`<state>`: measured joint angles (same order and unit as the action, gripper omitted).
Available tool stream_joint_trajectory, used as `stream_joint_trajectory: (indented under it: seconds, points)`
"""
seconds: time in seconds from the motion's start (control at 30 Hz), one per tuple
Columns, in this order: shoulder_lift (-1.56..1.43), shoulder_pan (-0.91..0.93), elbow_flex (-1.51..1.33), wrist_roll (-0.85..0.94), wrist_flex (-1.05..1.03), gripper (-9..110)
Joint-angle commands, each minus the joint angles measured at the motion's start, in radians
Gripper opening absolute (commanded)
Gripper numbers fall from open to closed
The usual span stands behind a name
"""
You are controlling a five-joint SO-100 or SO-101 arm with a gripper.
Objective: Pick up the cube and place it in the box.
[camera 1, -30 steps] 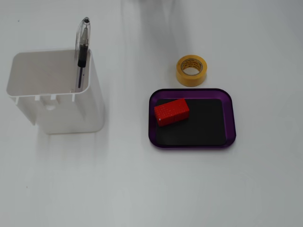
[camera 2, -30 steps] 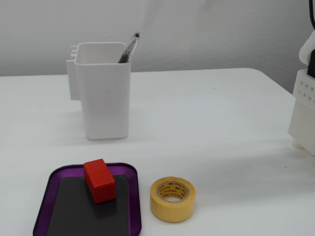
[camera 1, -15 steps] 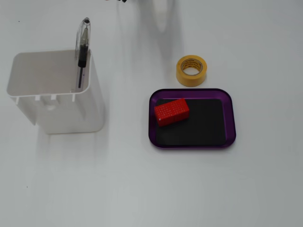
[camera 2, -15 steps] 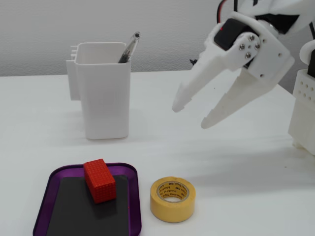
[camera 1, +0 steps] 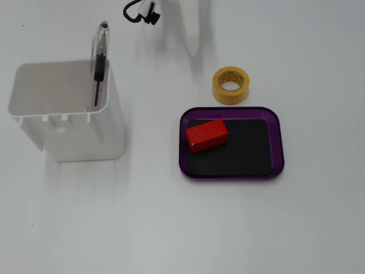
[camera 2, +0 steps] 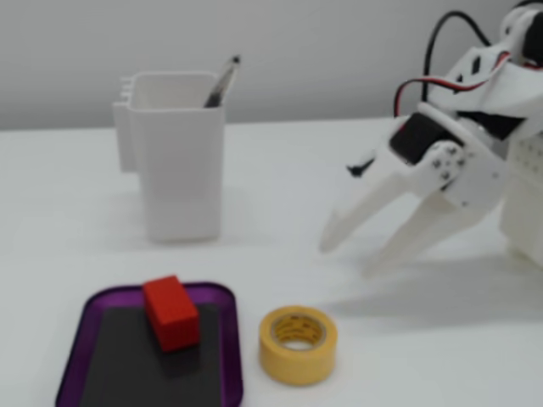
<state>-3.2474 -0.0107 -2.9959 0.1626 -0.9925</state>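
Cube: red cube (camera 1: 207,135) (camera 2: 171,312) lies on the black bottom of the box (camera 1: 275,142) (camera 2: 78,339), at its left end in the downward-looking fixed view, slightly skewed.
Tool: tool (camera 2: 346,258) empty, fingers spread apart, raised above the tabletop (camera 1: 171,228), well apart from the box.
Tape roll: yellow roll (camera 1: 231,85) (camera 2: 298,344) just beside the box.
Container: white container (camera 1: 65,114) (camera 2: 178,153) holds a pen (camera 1: 99,60).

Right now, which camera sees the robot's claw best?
The low fixed view from the side: the whole gripper shows, both fingers spread apart and empty, above the table. The fixed view looking down catches only one white fingertip at the top edge.
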Motion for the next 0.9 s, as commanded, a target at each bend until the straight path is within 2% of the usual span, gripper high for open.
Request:
stream_joint_trajectory:
  seconds: [0.0, 0.3, 0.37, 0.47, 0.67, 0.87]
  points:
    - [-0.077, -0.009, -0.074, -0.009, 0.002, 15]
    - [-0.216, -0.003, -0.092, -0.011, -0.132, 15]
    - [-0.216, -0.008, -0.092, -0.011, -0.144, 11]
    - [-0.216, -0.011, -0.092, -0.014, -0.146, -1]
    - [-0.216, -0.011, -0.092, -0.163, -0.176, -1]
    - [-0.216, -0.014, -0.092, -0.161, -0.178, -1]
